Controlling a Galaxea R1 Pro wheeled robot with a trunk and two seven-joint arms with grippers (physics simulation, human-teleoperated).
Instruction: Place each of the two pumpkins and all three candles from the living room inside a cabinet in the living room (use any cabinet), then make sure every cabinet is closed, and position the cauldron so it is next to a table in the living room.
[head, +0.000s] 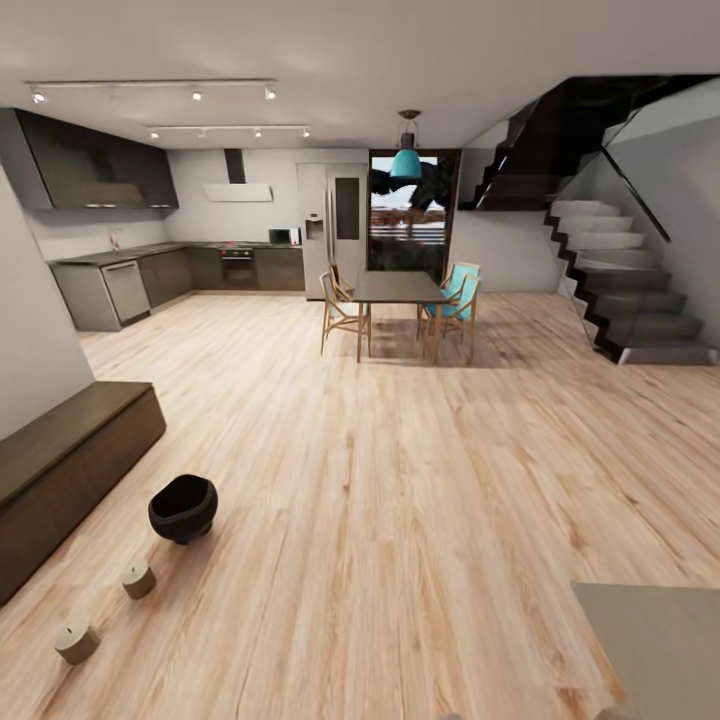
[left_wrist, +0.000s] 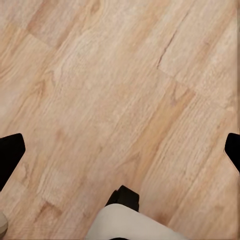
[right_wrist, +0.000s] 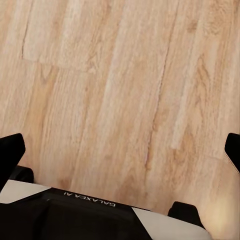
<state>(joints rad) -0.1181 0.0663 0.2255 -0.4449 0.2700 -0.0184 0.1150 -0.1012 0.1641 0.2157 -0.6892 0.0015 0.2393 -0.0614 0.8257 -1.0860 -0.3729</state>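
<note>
The black round cauldron (head: 183, 507) stands on the wood floor at the lower left. Two stubby grey-beige candles (head: 138, 579) (head: 76, 640) stand on the floor just in front of it, nearer to me. The long, low, dark brown cabinet (head: 70, 455) runs along the left wall beside them, its fronts closed. The pumpkins are out of view. In the left wrist view my left gripper (left_wrist: 120, 150) is open over bare floor, its black fingertips (left_wrist: 10, 155) far apart. In the right wrist view my right gripper (right_wrist: 120, 150) is open the same way, with nothing between its fingers (right_wrist: 11, 152).
A dining table (head: 400, 288) with chairs stands far ahead, with the kitchen behind it on the left. A staircase (head: 630, 300) rises at the right. The corner of a beige surface (head: 655, 640) shows at the lower right. Wide wood floor lies between.
</note>
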